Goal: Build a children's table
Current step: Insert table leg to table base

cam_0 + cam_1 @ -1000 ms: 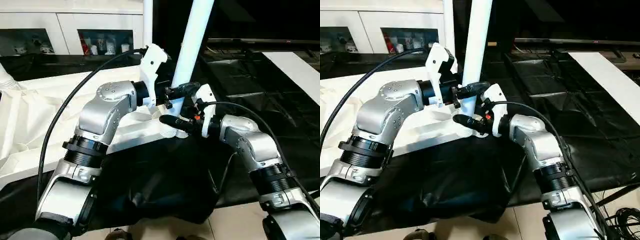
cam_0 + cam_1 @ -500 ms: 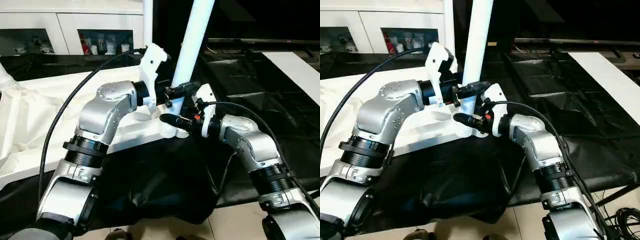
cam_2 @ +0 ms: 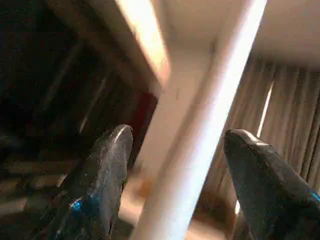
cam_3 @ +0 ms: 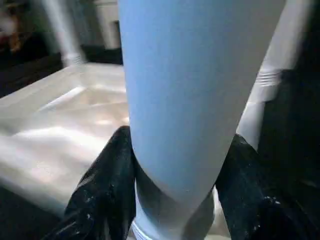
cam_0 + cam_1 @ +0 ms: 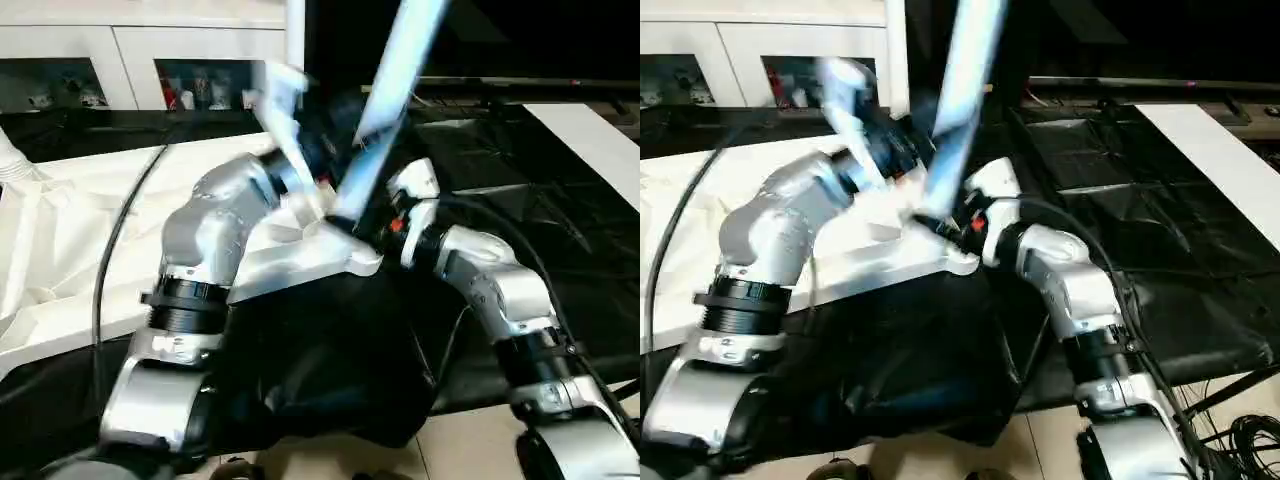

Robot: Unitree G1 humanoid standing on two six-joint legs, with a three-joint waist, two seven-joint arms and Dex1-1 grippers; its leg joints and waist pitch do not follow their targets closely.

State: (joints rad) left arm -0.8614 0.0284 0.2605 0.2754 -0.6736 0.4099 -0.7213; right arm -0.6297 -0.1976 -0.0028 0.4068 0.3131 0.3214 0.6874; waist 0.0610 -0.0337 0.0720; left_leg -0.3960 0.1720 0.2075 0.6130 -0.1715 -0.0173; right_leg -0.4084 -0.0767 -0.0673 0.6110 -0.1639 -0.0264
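Observation:
The white table top (image 5: 60,230) lies underside up, its near corner socket (image 5: 355,262) between my arms. A long white leg (image 5: 385,100) is out of that socket, leaning to the right. My left gripper (image 3: 178,135) is open, with a finger (image 3: 107,170) on each side of the leg and a gap to it. My right gripper (image 4: 178,140) is shut on the leg's thick lower end, just above the socket, black fingers (image 4: 107,190) pressed to its sides. Another leg (image 5: 295,35) stands upright at the far corner.
A white glass-door cabinet (image 5: 120,60) runs along the back. Black cloth (image 5: 330,360) hangs over the near edge under the table top. A white board (image 5: 600,140) lies at the far right. Cables (image 5: 1250,430) lie on the floor at the right.
The leg has tipped further to the right. My left wrist has swung up and back and its fingers have come off the leg. My right gripper stays at the leg's base.

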